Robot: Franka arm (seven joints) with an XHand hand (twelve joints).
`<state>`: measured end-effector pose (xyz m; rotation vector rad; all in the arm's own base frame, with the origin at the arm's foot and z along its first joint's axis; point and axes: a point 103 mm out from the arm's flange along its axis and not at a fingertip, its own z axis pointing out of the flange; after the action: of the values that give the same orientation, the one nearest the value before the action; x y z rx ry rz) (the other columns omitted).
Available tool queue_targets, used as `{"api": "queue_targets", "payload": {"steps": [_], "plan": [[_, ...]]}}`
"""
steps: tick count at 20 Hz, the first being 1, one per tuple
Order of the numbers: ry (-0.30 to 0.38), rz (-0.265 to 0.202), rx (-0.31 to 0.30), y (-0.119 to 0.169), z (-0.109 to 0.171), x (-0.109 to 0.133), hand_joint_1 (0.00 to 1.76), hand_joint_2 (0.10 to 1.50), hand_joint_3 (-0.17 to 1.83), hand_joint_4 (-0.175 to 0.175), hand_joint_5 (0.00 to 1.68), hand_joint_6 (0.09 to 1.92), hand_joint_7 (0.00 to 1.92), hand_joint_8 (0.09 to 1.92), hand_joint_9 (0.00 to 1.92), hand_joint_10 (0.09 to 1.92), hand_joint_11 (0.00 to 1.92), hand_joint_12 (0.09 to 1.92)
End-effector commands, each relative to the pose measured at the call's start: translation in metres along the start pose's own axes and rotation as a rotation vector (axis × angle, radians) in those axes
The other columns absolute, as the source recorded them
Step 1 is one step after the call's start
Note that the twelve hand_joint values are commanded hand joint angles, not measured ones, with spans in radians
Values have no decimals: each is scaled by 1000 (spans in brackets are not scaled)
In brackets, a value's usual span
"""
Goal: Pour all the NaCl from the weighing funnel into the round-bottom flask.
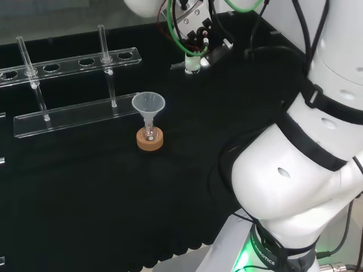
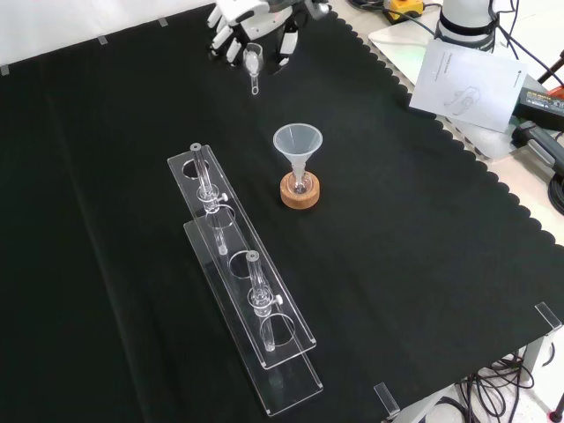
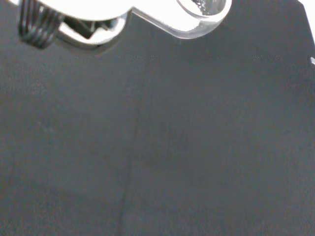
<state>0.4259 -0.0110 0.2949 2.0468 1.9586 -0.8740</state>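
**Hand holds weighing funnel at the cloth's far edge**

In the front view, the hand (image 2: 240, 19) sits at the top edge of the black cloth (image 2: 423, 264), fingers curled round a small clear weighing funnel (image 2: 253, 60) whose spout points down toward the bench. Well apart, nearer the middle, a round-bottom flask (image 2: 300, 183) rests on a cork ring (image 2: 300, 192) with a clear funnel (image 2: 298, 141) standing in its neck. A clear tube rack (image 2: 242, 282) runs along the left. Bare cloth lies open between hand and flask, and to the right.
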Motion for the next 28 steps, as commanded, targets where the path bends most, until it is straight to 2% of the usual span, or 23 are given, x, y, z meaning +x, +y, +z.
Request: {"api": "queue_targets", "payload": {"steps": [1, 8, 11, 20, 24, 28], "plan": [[-27, -10, -5, -33, -4, 14, 1104, 681, 660, 175, 1203, 800, 612, 644, 997, 368, 782, 1101], [-41, -31, 8, -40, -1, 29, 1104, 681, 661, 175, 1201, 805, 611, 645, 999, 364, 784, 1097], [-25, -34, 20, -39, 0, 36, 1103, 681, 662, 175, 1200, 807, 611, 645, 999, 363, 785, 1095], [-99, -65, 39, -30, -8, 56, 1103, 681, 664, 175, 1198, 812, 604, 644, 998, 357, 784, 1090], [-98, -96, 34, -26, -4, 56, 1103, 681, 665, 175, 1197, 813, 601, 644, 998, 355, 783, 1089], [-134, -84, 51, -26, -6, 63, 1103, 680, 666, 175, 1196, 815, 599, 644, 998, 353, 783, 1088]]}}
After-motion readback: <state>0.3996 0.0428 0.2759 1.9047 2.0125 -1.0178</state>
